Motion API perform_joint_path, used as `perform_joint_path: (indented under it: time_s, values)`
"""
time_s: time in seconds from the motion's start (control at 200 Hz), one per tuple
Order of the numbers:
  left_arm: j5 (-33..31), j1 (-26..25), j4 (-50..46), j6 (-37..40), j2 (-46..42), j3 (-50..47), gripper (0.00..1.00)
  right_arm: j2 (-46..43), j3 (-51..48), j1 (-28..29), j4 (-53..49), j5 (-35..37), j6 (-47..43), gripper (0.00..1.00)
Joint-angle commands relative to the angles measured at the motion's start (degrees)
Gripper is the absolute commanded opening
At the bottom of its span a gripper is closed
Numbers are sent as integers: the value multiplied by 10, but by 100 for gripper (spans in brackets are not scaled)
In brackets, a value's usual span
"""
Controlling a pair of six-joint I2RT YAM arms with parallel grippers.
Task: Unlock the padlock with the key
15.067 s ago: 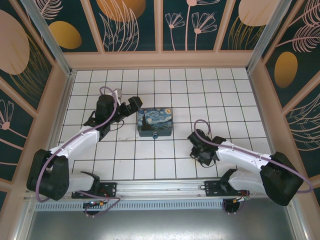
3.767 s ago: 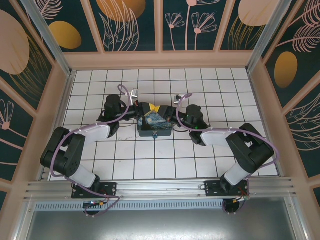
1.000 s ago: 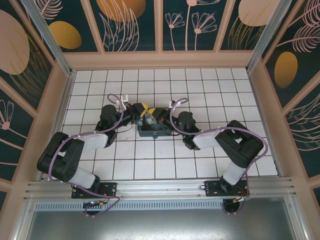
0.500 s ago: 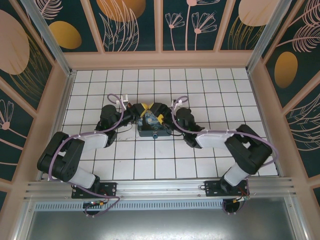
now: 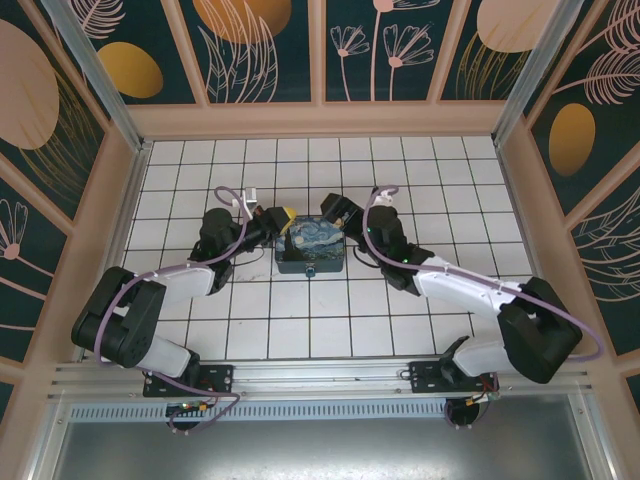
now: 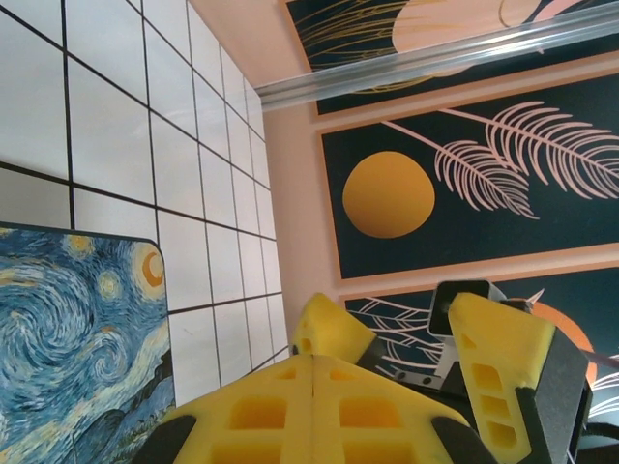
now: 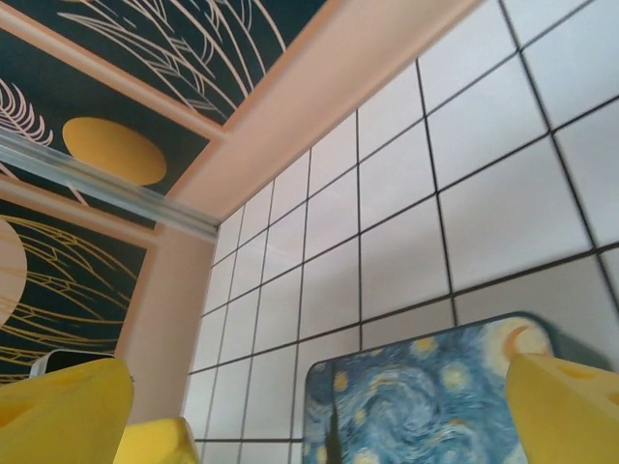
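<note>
The padlock (image 5: 312, 270) is a tiny bluish speck hanging on the near face of the box (image 5: 310, 246), roughly at the middle of that side; it is too small to tell how its shackle stands. The box is rectangular, its lid printed with a swirling blue and yellow night sky, and it lies flat on the white tiled bench (image 5: 300, 320) about halfway between the 2 arms.

The left tool (image 5: 281, 214) sits over the box's far left corner. In the left wrist view its 2 yellow fingers (image 6: 271, 416) are pressed together along a straight seam, with nothing visible between them, and the printed lid (image 6: 77, 338) lies just beside them at the lower left.

The right tool (image 5: 336, 211) sits over the far right corner of the box, close to the left tool but apart from it. Its jaws are spread wide and grip nothing: in the right wrist view 1 yellow finger (image 7: 63, 406) shows at the lower left corner and the other at the lower right, with the lid (image 7: 426, 396) between and below them. The same spread fingers (image 6: 498, 353) show in the left wrist view, just past the left tool's tips.

Peach-framed walls (image 5: 320, 50) painted with dark teal panels, leaves and orange discs enclose the bench on 3 sides.
</note>
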Motion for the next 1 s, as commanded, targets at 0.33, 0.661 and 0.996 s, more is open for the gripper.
perform_joint_path:
  time_s: [0.33, 0.661, 0.996]
  values:
    - [63, -3, -53, 74, -9, 61, 0, 34, -65, -25, 198, -148, 36, 98]
    - [92, -3, -52, 84, -9, 65, 0, 91, -86, -9, 382, -215, 91, 66]
    - [87, -1, -27, 53, -1, 60, 0, 141, -68, 12, 428, -222, 111, 44]
